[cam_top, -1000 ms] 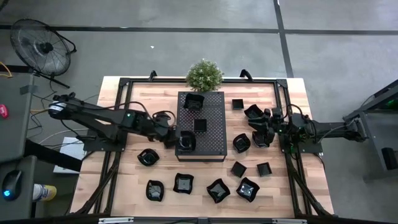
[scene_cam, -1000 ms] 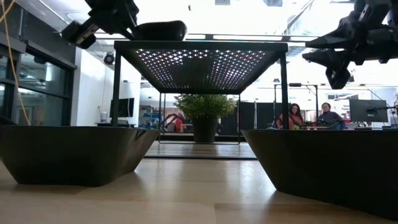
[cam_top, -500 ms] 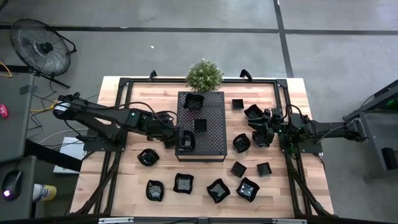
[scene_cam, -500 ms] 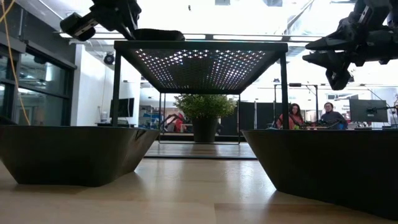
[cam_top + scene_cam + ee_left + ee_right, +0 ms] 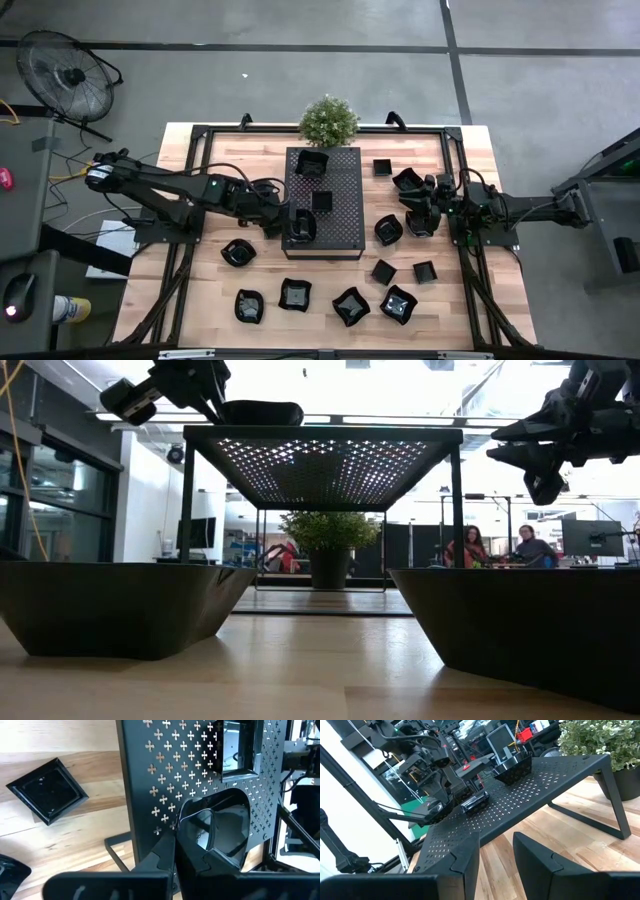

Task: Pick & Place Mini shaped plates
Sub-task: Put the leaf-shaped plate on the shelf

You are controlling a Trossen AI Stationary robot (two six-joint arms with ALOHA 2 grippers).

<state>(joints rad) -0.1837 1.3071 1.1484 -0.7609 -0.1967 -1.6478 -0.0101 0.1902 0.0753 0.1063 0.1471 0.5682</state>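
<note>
left pincer (image 5: pixel 175 851) | clamped on rim of glossy black rounded mini plate (image 5: pixel 220 827), plate ahead over black perforated metal tray (image 5: pixel 340 230) | right pincer (image 5: pixel 496 851) | part open, holding nothing, over wooden worktop (image 5: pixel 200 300)

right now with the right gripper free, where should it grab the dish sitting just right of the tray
Probably its rim wall on the side away from the tray, coming down from above with one finger inside. The dish sits upright and open-topped, close to the tray, and the open right gripper hovers on that side. The left gripper is shut on another plate.
</note>
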